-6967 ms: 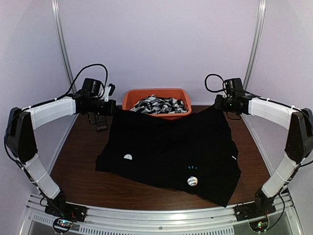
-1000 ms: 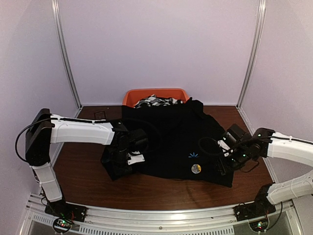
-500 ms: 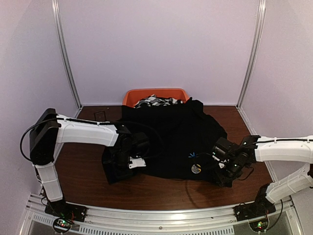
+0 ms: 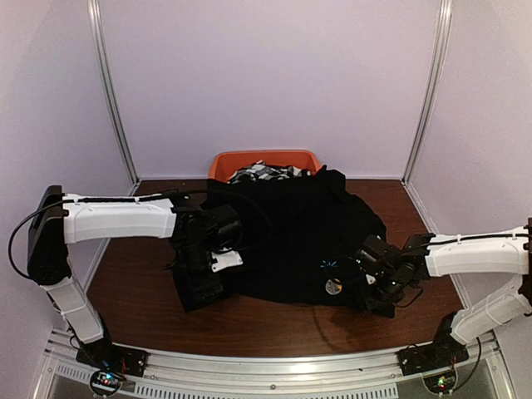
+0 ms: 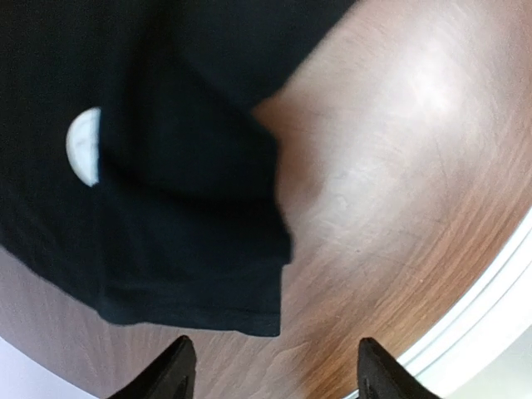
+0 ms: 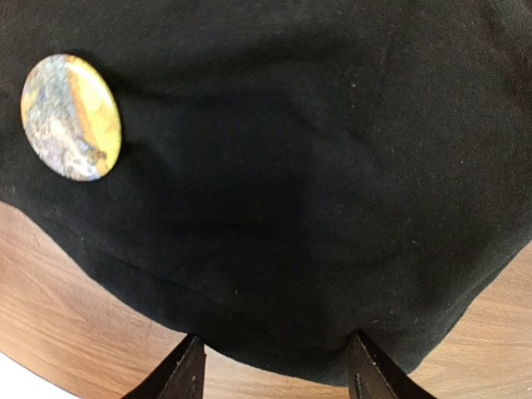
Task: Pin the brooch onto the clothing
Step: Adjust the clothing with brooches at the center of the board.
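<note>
The clothing, a black shirt (image 4: 291, 233), lies bunched on the brown table (image 4: 137, 278), with a light-blue starburst mark (image 4: 328, 264) near its front hem. The brooch (image 4: 333, 287) (image 6: 71, 116), a round yellow, blue and grey disc, rests on the shirt just below that mark. My right gripper (image 4: 371, 291) (image 6: 276, 367) hovers open over the hem (image 6: 274, 332), right of the brooch, holding nothing. My left gripper (image 4: 202, 278) (image 5: 274, 376) is open above the shirt's left corner (image 5: 208, 283) and bare wood. A small white half-round piece (image 5: 83, 147) peeks from a fold.
An orange bin (image 4: 223, 164) of black-and-white patterned fabrics (image 4: 264, 173) stands at the back, partly covered by the shirt's far edge. The metal rail (image 4: 274, 366) runs along the near edge. Bare wood shows on both sides of the shirt.
My left gripper has opened, let go of the shirt's far left corner and come down over the near one. My right gripper came down over the near hem, closer to the brooch.
</note>
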{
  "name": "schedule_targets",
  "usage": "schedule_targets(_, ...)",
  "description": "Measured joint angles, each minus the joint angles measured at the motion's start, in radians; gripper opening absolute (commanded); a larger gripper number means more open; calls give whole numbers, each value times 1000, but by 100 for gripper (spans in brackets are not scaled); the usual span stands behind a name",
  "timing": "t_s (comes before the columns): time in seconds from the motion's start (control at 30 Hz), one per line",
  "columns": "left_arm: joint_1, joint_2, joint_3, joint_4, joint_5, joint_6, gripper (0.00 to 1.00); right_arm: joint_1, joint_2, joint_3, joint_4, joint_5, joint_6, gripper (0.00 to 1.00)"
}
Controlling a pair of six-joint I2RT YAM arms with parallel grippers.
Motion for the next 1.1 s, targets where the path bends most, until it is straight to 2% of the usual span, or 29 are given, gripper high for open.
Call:
schedule_targets(0.13,88,-106,-61,72,14,-87,61,0,-18,-20,30,6,42,56)
schedule_targets(0.23,135,-213,-145,163,38,-183,34,0,-49,-23,50,7,70,56)
schedule_targets(0.33,139,-317,-235,287,73,-303,15,0,-66,-23,77,7,87,56)
schedule_targets(0.43,139,-386,-318,418,104,-423,1,0,-71,-23,95,7,104,55)
schedule_targets(0.6,140,-434,-513,658,179,-650,0,0,-85,-58,141,8,128,55)
schedule_targets(0.7,140,-433,-605,731,214,-739,0,0,-93,-88,166,8,145,53)
schedule_targets(0.9,149,-422,-647,801,232,-819,0,0,-66,-122,226,4,168,51)
schedule_targets(1.1,212,-417,-748,883,242,-873,0,0,-76,-154,259,3,196,50)
